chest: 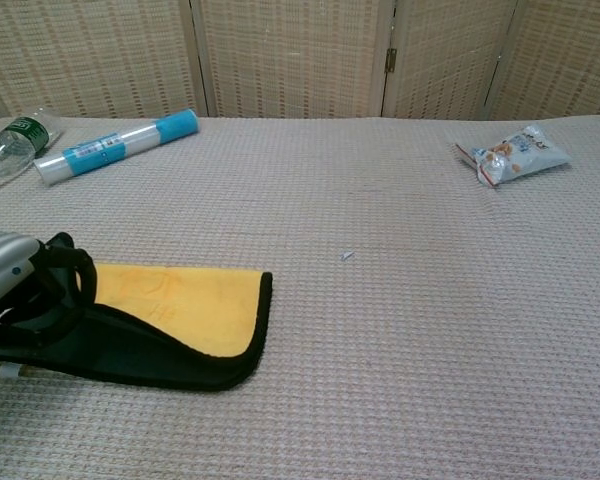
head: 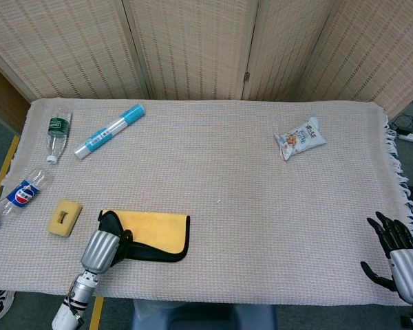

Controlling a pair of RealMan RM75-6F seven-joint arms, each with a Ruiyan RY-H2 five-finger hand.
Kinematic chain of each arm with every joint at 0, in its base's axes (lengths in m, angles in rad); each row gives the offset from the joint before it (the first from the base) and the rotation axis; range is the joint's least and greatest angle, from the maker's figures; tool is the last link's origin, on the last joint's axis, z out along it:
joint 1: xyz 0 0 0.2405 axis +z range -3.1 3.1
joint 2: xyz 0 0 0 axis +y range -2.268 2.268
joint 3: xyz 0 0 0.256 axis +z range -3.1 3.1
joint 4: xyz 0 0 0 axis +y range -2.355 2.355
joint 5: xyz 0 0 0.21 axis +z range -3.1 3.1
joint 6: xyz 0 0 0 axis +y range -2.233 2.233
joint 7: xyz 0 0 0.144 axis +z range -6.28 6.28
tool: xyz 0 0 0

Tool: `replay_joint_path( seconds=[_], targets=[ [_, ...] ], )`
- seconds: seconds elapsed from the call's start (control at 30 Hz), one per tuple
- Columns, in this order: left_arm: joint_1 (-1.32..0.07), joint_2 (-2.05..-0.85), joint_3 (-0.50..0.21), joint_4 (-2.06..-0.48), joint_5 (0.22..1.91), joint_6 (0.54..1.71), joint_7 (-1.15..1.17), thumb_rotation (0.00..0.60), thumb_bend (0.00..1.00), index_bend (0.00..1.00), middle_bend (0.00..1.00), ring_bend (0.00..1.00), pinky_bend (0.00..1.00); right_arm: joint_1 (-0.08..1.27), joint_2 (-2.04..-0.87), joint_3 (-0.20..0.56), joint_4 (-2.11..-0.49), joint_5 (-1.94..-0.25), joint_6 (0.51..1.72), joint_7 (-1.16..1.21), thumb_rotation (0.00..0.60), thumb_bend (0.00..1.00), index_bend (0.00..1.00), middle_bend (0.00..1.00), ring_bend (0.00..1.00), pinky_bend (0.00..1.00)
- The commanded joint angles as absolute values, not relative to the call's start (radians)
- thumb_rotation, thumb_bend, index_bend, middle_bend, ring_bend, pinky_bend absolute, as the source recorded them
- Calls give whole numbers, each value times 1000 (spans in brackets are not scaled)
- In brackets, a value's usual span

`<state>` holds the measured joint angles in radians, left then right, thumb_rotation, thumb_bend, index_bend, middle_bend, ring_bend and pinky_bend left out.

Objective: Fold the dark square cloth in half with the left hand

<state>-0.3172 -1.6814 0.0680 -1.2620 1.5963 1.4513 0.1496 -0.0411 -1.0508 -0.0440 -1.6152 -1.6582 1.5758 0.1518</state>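
A table (head: 248, 206) covered with a light woven cover fills the picture. At the left, two bottles (head: 56, 132) (head: 17, 196), a blue and white tube (head: 110, 130) and a yellow sponge (head: 64, 217) are laid on it. A dark cloth (head: 155, 237) with a yellow inside is seen at the lower left, and a snack bag (head: 300, 138) at the upper right.

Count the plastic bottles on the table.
2, both at the table's left edge: green-label bottle at the far corner, blue-label bottle nearer, beside the sponge. None looks hidden.
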Motion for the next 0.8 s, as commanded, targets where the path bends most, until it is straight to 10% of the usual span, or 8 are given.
replay_joint_path(
  seconds=[0.03, 0.8],
  targets=[
    [-308, -1682, 74, -1260, 1605, 1455, 150, 600, 507, 703, 1000, 1000, 1000, -40, -1052, -45, -1616, -1659, 1572, 149, 600, 348, 0, 0, 0, 0],
    [-267, -1636, 104, -1327, 1662, 1457, 186, 600, 481, 334, 1000, 1000, 1000, -42, -1053, -46, -1617, -1660, 1579, 146, 600, 348, 0, 0, 0, 0]
  ],
)
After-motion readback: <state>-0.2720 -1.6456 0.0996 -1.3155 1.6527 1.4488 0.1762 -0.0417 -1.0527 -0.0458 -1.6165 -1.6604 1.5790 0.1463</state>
